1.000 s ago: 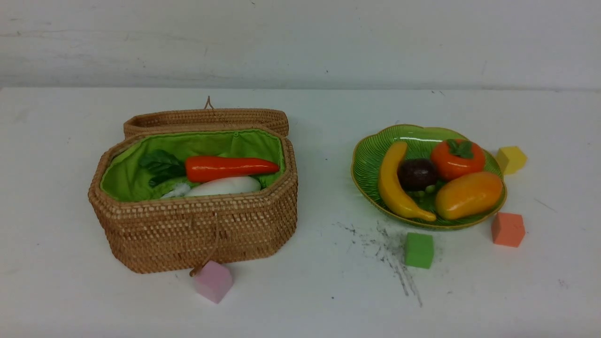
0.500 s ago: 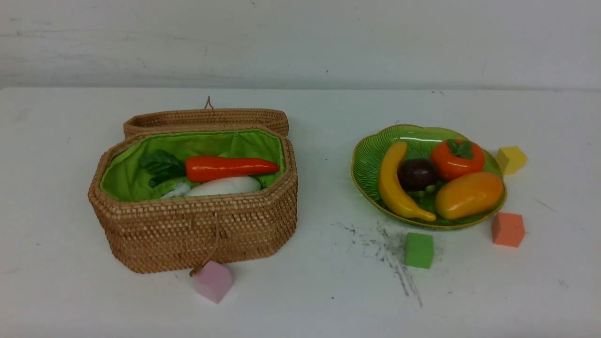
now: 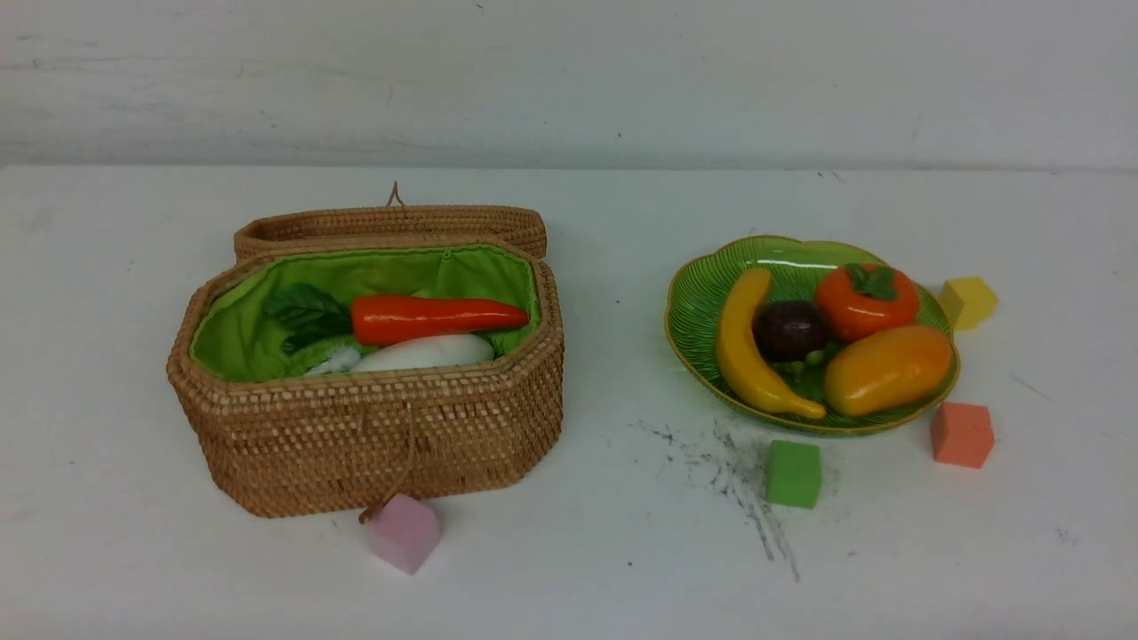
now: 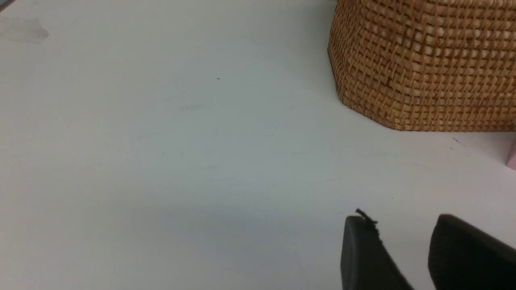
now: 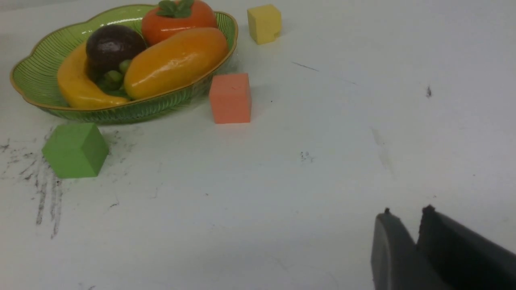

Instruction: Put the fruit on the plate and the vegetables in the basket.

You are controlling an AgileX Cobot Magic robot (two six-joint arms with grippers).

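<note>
Nearest the robot, both hands sit low over bare white bench (image 3: 569,569) and appear only in their own wrist views. The left hand (image 4: 403,225) shows two dark fingertips (image 4: 363,249) with a clear strip of bench between them: parted and holding nothing. The right hand (image 5: 405,219) shows its fingertips (image 5: 387,241) separated by only a narrow slit, again holding nothing.

Next outward lie the loose foam cubes. A pink cube (image 3: 404,532) rests just beside the front wall of the basket (image 3: 373,444), at the end of the cord loop (image 3: 391,489). A green cube (image 3: 793,474) lies on dark scuff marks (image 3: 738,480) just in front of the plate (image 3: 702,293), and an orange cube (image 3: 961,434) lies off the plate's near right edge.

In the middle ground, on the robot's left, the basket stands with its lid (image 3: 391,224) folded back behind it. On the green lining (image 3: 231,342) lie the white radish (image 3: 427,352) and, behind it, the red-orange carrot (image 3: 436,318) with dark leaves; no eggplant can be made out.

On the robot's right, the plate carries all four fruits: banana (image 3: 747,351) on the left, mango (image 3: 887,369) at the near right, mangosteen (image 3: 789,329) between them, persimmon (image 3: 867,300) behind.

Farthest, a yellow cube (image 3: 968,302) lies just beyond the plate's right rim.
</note>
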